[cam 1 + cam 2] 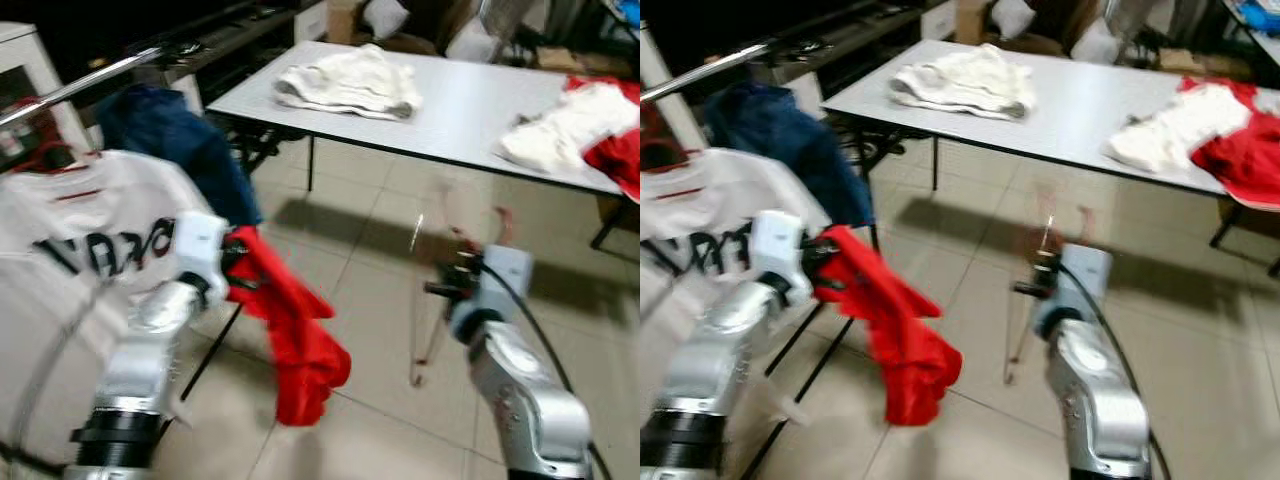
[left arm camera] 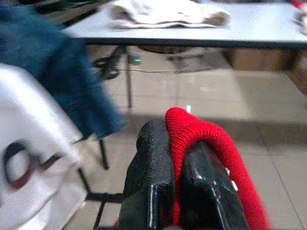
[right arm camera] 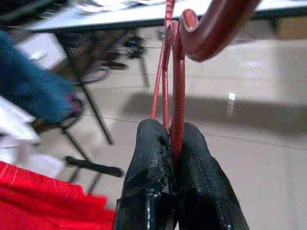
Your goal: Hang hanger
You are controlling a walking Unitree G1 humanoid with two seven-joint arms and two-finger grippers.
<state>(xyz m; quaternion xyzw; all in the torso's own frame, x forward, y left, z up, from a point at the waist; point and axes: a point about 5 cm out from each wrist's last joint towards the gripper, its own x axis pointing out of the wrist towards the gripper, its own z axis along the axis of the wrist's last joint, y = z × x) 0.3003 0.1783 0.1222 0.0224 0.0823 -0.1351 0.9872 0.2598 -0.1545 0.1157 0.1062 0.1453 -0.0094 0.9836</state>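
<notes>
Right gripper [image 3: 171, 143], at the lower right of the head views, has its two black fingers [image 3: 146, 158] pressed together on the thin red wire of a hanger [image 3: 178, 91]; in the right wrist view the wire runs straight out from between the fingertips, with the thick curved hook at the top of the frame. In the left eye view the hanger [image 1: 425, 300] is motion-blurred (only a faint pinkish outline), standing just past the gripper over the tiled floor [image 1: 370, 250] at centre right.

Left gripper [image 2: 175, 143], at centre left of the head views, is pinched on a fold of a red garment [image 1: 295, 335], which droops from the fingers toward the lower centre of the frame. In the left wrist view the red cloth loops over and between the two fingers.

At the left edge a white shirt [image 1: 90, 230] with dark lettering hangs beside a dark blue garment [image 1: 175, 140], both below a metal rail [image 1: 80, 88] that slants across the upper left corner. A white table [image 1: 460, 110] spans the upper centre and right; on it lie a white cloth pile [image 1: 350, 80] toward the left, another white pile [image 1: 565, 125] toward the right, and red fabric [image 1: 620, 150] at the right edge.
</notes>
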